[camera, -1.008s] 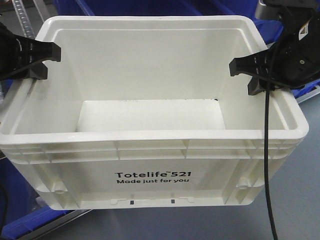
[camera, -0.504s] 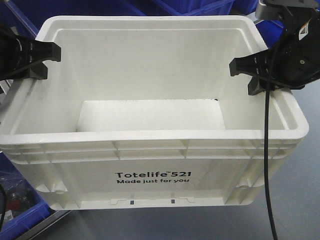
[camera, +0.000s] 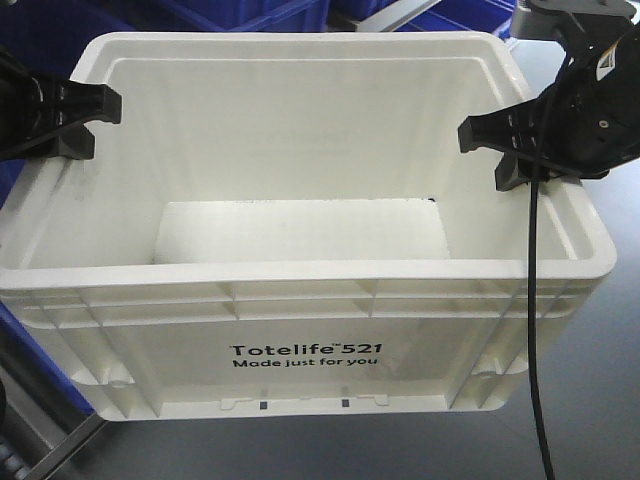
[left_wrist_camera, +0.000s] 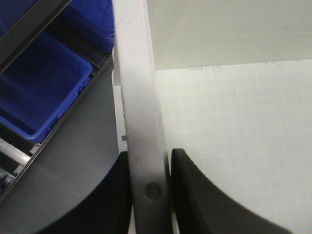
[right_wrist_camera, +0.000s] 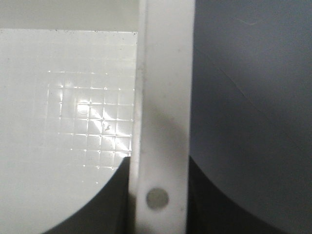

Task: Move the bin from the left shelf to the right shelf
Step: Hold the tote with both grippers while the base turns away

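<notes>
**Left tool** (camera: pixel 88 125): black, two-fingered. It is clenched on the rim of the large white rectangular plastic bin (camera: pixel 300 300) at the bin's 9 o'clock wall. In the left wrist view, one finger sits inside the wall and one outside, both touching it.

**Right tool** (camera: pixel 490 158): same make, clamped in the same way on the 3 o'clock wall.

**Bin:** ribbed rim, black "Totelife 521" print on the 6 o'clock side, interior bare. It is level and held between the two tools. It appears to hang free over the grey floor (camera: pixel 600 400), though its underside is out of sight.

**Black cable** (camera: pixel 533 330): hangs from the right tool across the bin's 4 o'clock corner, outside the wall.

**Blue plastic bins** (left_wrist_camera: pixel 44 92): shelved near the 9 o'clock wall, with more at 12 o'clock.

**Hazards, as judged:**
- The hold is only a pinch on two thin, smooth walls. If one arm gets ahead of the other, the rim could twist out of a tool and drop that end.
- If the arms spread apart, either pinch could be pulled off.
- The cable may catch on the ribbed rim.
- A wide swing could strike the blue plastic bins.
</notes>
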Motion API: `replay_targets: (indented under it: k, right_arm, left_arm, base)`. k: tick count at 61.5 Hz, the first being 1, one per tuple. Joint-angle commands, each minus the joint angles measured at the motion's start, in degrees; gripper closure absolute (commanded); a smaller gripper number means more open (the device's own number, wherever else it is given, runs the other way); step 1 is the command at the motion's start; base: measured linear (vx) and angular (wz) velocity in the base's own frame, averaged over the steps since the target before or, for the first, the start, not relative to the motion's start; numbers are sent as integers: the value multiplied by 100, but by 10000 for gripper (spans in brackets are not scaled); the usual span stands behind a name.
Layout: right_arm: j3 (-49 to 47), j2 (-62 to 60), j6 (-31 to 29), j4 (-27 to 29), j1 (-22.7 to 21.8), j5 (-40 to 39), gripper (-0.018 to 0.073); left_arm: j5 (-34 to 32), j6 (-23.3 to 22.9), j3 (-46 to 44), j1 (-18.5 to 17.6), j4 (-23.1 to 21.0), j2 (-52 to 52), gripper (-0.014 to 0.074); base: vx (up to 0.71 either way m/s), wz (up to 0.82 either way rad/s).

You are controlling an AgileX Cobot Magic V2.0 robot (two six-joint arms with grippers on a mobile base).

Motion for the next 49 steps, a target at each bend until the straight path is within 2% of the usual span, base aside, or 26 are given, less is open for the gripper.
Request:
replay_targets:
  k: [1,23,49]
  right_arm:
    - [-213,-318,-109,-277,-38,-411,509]
    - [-213,-318,-109,-277,-38,-411,509]
    - [-213,-318,-109,-277,-38,-411,509]
  left_arm:
    - [-479,87,-188,24,392,-240,602]
    - [-479,87,-188,24,392,-240,602]
    - [-479,87,-188,24,392,-240,602]
  base:
    - [4,-56]
    - [6,-54]
    - [8,-35]
